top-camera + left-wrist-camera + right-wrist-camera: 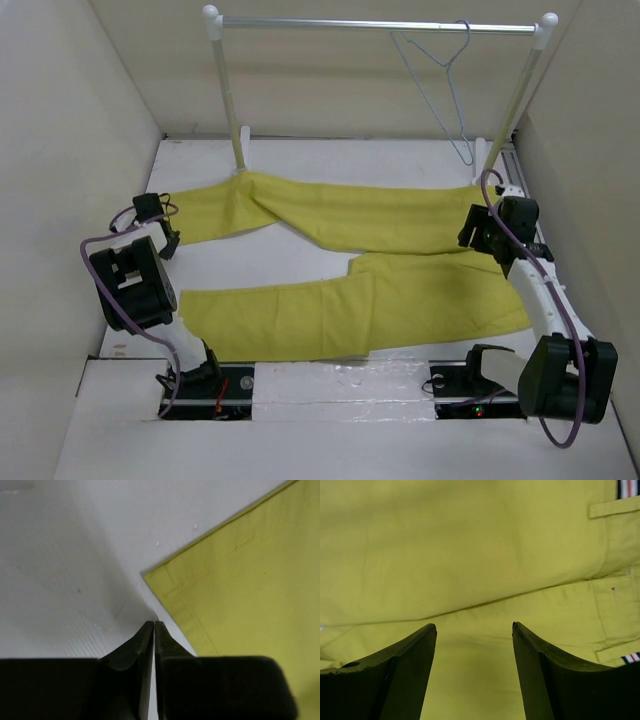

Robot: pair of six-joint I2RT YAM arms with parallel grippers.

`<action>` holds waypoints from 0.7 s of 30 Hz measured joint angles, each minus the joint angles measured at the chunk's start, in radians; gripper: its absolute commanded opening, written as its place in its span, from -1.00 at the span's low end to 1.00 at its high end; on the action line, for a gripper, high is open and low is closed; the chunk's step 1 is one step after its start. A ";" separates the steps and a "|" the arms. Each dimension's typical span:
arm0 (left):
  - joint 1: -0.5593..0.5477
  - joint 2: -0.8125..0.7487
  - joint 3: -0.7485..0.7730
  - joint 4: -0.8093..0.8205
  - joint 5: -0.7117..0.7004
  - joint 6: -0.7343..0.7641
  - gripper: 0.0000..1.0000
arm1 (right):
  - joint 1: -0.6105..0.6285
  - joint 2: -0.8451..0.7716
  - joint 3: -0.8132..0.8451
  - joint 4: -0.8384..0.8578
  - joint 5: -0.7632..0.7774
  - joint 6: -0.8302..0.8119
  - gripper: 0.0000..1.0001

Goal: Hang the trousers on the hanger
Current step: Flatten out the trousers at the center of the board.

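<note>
The mustard-yellow trousers [350, 260] lie flat on the white table, both legs stretched to the left and the waist at the right. The pale blue-grey wire hanger [438, 85] hangs by its hook from the silver rail at the back right. My left gripper [166, 238] is shut and empty, over bare table just beside the hem corner of the far leg [240, 580]. My right gripper [478, 232] is open, close above the trousers' waist end [480, 570], where belt loops and striped waistband edge [627, 487] show.
A silver rail [380, 25] on two white posts [228, 90] stands at the back. Cream walls [70, 150] close in left, right and back. The table [300, 160] has a bare strip between rail and trousers.
</note>
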 measured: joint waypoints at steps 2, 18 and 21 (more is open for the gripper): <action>0.000 0.028 0.027 -0.004 -0.010 0.016 -1.00 | 0.021 -0.045 -0.032 0.005 -0.026 -0.008 0.37; -0.016 0.051 0.286 -0.087 -0.108 0.085 0.06 | 0.261 -0.087 -0.146 -0.006 -0.116 -0.059 0.40; -0.027 -0.001 0.172 -0.092 -0.103 0.073 0.25 | 0.305 -0.086 -0.145 -0.006 -0.131 -0.068 0.40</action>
